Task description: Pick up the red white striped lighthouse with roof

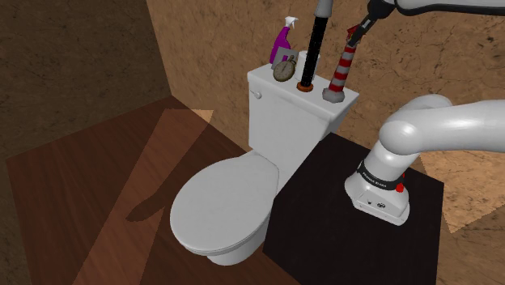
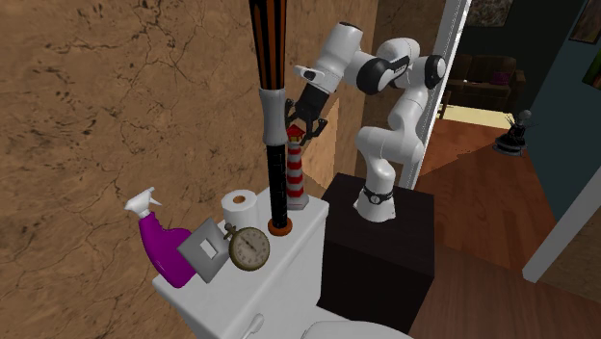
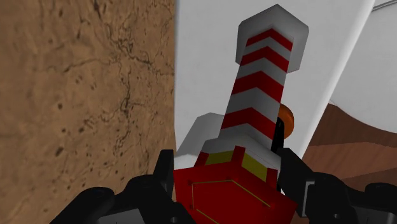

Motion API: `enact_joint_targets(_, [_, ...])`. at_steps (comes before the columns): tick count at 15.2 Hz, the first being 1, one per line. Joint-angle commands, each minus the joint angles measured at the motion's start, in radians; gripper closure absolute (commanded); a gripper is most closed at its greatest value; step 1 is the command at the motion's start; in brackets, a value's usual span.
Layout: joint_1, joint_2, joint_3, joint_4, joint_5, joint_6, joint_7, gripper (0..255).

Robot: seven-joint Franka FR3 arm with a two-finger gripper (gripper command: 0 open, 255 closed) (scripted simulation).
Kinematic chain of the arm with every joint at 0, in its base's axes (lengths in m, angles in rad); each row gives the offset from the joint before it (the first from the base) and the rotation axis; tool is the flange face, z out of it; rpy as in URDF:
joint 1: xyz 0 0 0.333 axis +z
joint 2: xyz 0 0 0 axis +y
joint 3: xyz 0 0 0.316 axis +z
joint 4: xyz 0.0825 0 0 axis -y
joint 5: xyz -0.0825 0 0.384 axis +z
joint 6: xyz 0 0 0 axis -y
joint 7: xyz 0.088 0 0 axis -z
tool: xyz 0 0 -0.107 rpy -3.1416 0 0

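Across the toilet tank (image 1: 283,113), starting from the shoulder view's left, a purple spray bottle (image 1: 283,42) stands at the back of the tank's lid. A round clock (image 1: 283,70) leans just in front of it. In the second exterior view a grey box (image 2: 202,253) rests against the clock, and a white toilet roll (image 2: 239,206) sits behind them on the same lid. Next along the tank comes a tall black pole (image 1: 311,48) on an orange base. At the tank's far end stands the red and white striped lighthouse (image 1: 341,69), upright, its grey base on the lid. The pincer (image 1: 356,34) is at the lighthouse's top. In the wrist view its black fingers (image 3: 162,178) are open on either side of the red roof, not yet grasping the lighthouse while it stands on the tank.
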Motion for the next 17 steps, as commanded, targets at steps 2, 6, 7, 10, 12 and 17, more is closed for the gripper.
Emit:
enact_joint_targets(2, [0.005, 0.005, 0.007, 0.028, 0.009, -0.024, -0.005, 255])
enact_joint_targets(6, [0.016, 0.018, 0.02, 0.086, 0.027, -0.068, -0.014, 255])
enact_joint_targets(7, [0.018, 0.022, 0.023, 0.101, 0.031, -0.079, -0.016, 255])
enact_joint_targets(10, [0.025, 0.034, 0.032, 0.146, 0.043, -0.112, -0.022, 255])
enact_joint_targets(12, [0.029, 0.043, 0.038, 0.177, 0.051, -0.133, -0.027, 255])
enact_joint_targets(17, [0.036, 0.058, 0.047, 0.226, 0.062, -0.167, -0.034, 255])
